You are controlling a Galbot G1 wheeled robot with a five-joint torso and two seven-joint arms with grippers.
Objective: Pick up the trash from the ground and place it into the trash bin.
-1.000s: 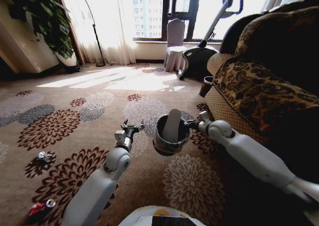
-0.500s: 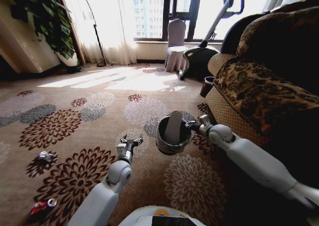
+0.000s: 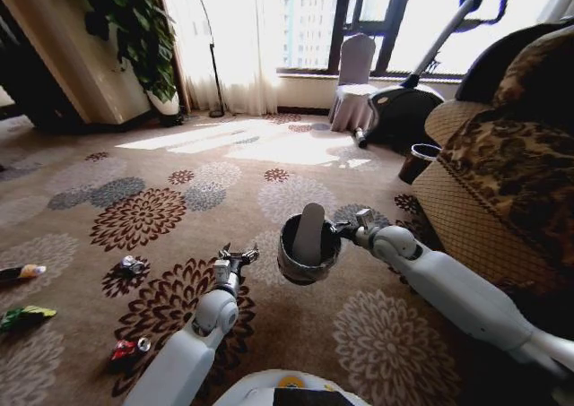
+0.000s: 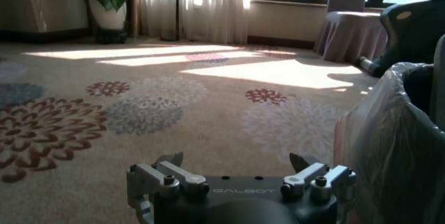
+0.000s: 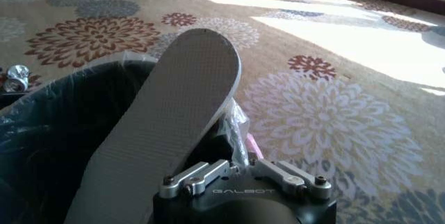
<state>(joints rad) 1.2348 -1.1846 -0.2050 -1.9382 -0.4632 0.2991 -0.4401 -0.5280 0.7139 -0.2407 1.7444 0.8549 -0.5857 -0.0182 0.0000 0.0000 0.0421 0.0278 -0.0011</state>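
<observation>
- Down by the robot's left side, red trash point(image 3: 128, 352) lies on the carpet point(image 3: 377, 334).
- The left gripper point(image 3: 235, 257) hangs low with fingers spread, empty, likely ready to grab.
- The right gripper point(image 3: 345, 230) pinches the trash bin point(image 3: 308, 249) rim, carrying it along, I think.
- Farther left lie a shiny scrap point(image 3: 132, 266) and packets point(image 3: 27, 315).

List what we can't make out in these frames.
- Inside of the bin: head view too dark; in the right wrist view the slipper covers it.
- Right gripper fingers: hidden by the bin liner and slipper.
- Floor litter near the left arm: too small to identify.
- Yellow-green packet: small, label unreadable.
</observation>
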